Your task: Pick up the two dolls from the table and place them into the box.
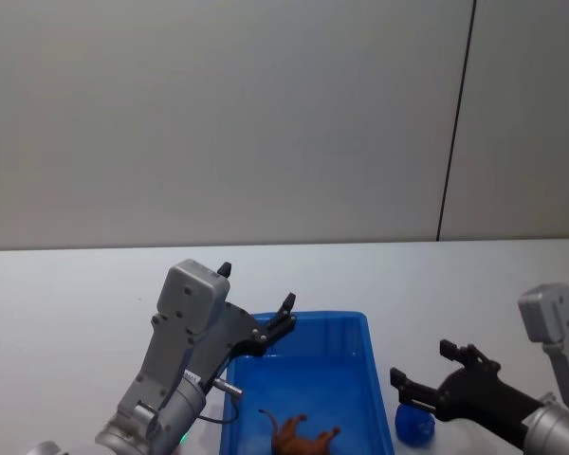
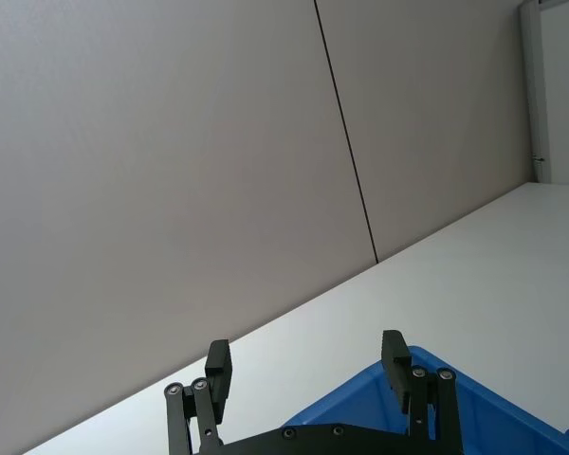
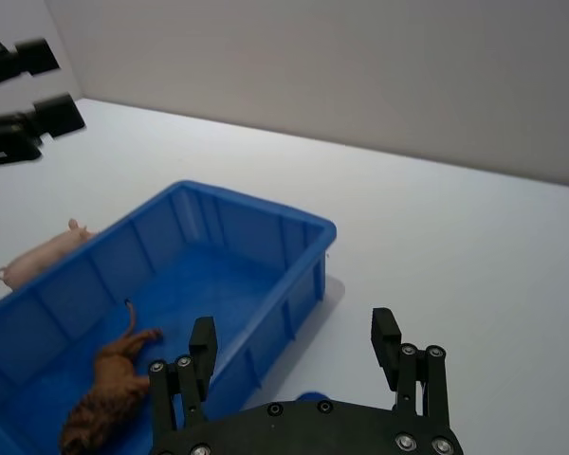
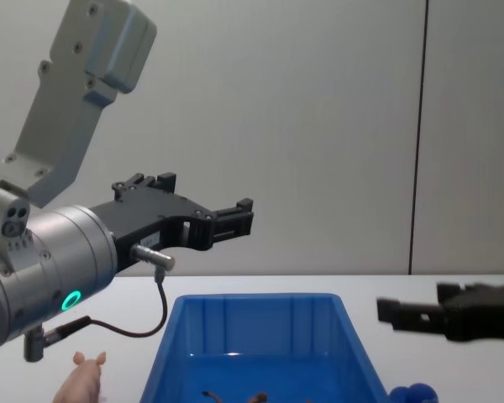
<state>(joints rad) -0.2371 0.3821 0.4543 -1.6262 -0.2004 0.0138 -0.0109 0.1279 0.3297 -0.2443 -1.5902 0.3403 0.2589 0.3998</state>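
Status: half done, by judgement, with one of two dolls delivered. Found the brown lion doll (image 1: 302, 438) lying on the floor of the blue box (image 1: 322, 318), near the robot's end. Noted the pink pig (image 3: 40, 258) on the table outside the box's left wall, close by it; cannot tell whether touching. Noted the rounded blue figure (image 1: 414, 424) on the table just beside the right wall, also outside.

Recorded the left gripper (image 1: 256, 286) raised over the box's far left corner, fingers spread wide, nothing between them. Recorded the right gripper (image 1: 421, 361) low, to the right of the box and just above the blue figure, fingers likewise apart and empty.

Left to do: grasp one more doll, lift it over the rim, release inside. Judged the blue figure the likelier candidate, given the gripper poised above it.
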